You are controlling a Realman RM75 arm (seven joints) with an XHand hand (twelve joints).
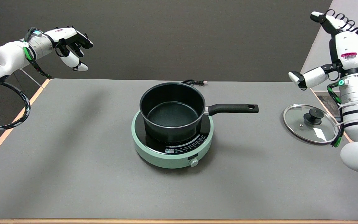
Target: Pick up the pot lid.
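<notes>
A round glass pot lid (310, 123) with a metal rim and a black knob (313, 116) lies flat on the grey table at the right. My right hand (337, 49) hangs in the air above and slightly behind the lid, fingers up and apart, thumb pointing left, holding nothing. Its forearm hides a bit of the lid's right edge.
A black saucepan (172, 112), handle (232, 108) pointing right toward the lid, sits uncovered on a pale green induction cooker (172, 149) mid-table. A black power cord (194, 82) lies behind it. The idle left hand (71, 43) hovers at the upper left. The table's right edge (323, 105) runs close by the lid.
</notes>
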